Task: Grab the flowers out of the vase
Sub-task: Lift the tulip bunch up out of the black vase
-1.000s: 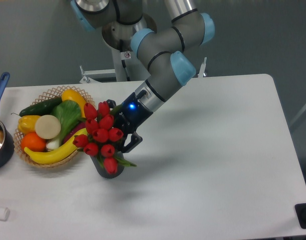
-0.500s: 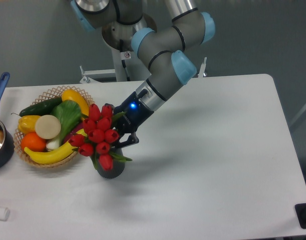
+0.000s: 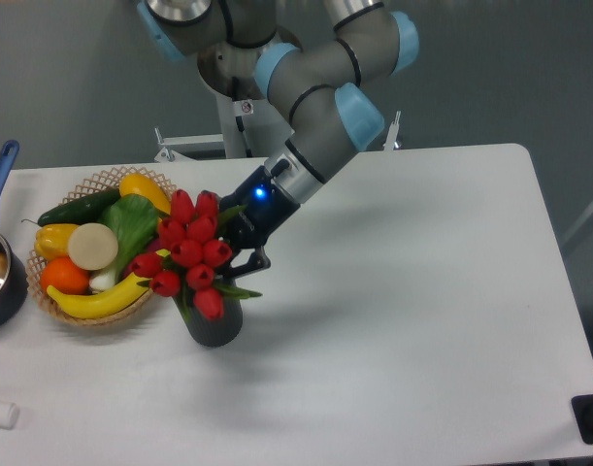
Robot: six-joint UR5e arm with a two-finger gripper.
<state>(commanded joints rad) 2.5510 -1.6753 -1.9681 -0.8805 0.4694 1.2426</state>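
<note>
A black two-finger gripper on a grey and blue arm reaches down from one o'clock into a bunch of red tulips; the blooms hide its partly closed fingertips, so its grip cannot be told. The tulips stand in a dark cylindrical vase on the white table. At nine o'clock, touching the blooms, sits a wicker basket of fruit and vegetables

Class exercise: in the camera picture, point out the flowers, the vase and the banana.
flowers [image 3: 186, 253]: fixed camera view, on a red tulip head near the middle of the bunch.
vase [image 3: 216, 327]: fixed camera view, on its dark outer wall below the blooms.
banana [image 3: 97, 302]: fixed camera view, on the middle of its yellow curve in the basket.
</note>
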